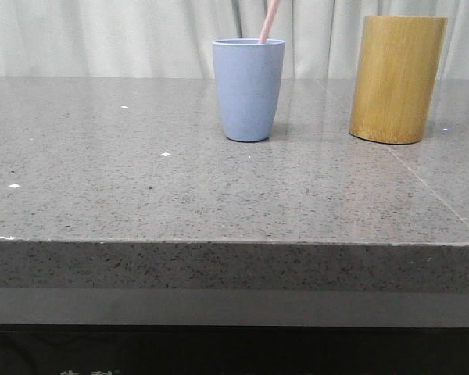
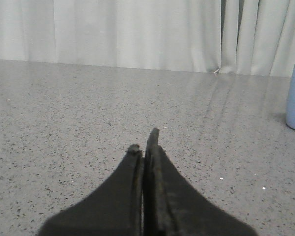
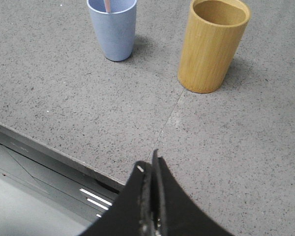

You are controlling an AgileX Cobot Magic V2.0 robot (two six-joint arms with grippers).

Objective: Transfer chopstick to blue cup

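Both pincers, left and right, pressed together, empty; chopstick in blue cup, bamboo holder beside.

Pale blue cup, pink chopstick. Yellow-brown bamboo holder. Grey speckled table; black grippers.

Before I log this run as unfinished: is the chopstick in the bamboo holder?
No. In the front view the chopstick stands in the blue cup, and the right wrist view shows the bamboo holder hollow inside.
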